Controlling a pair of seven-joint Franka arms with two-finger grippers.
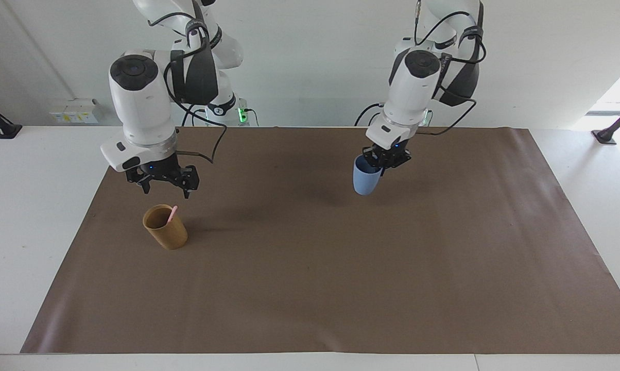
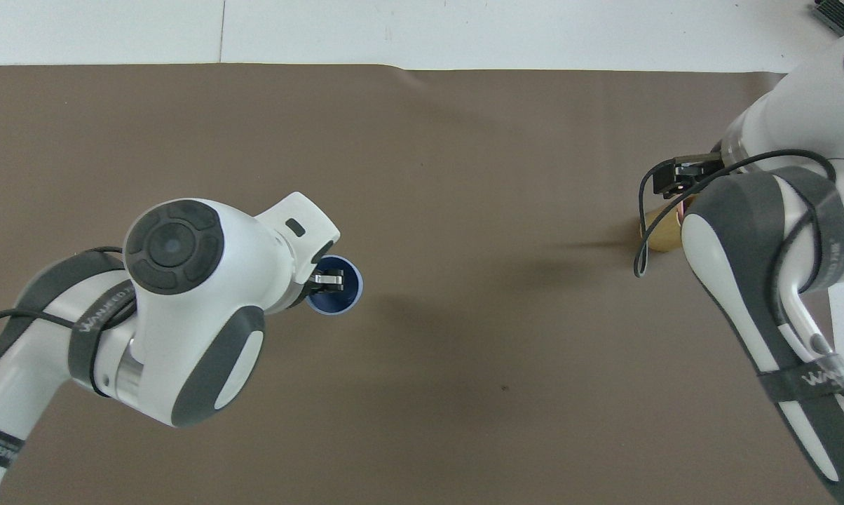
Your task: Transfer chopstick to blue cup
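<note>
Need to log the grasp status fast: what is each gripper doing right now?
Left gripper: shut on the blue cup, gripping its rim and holding it above the mat.
Right gripper: open, empty, over the tan cup with the chopstick.
</note>
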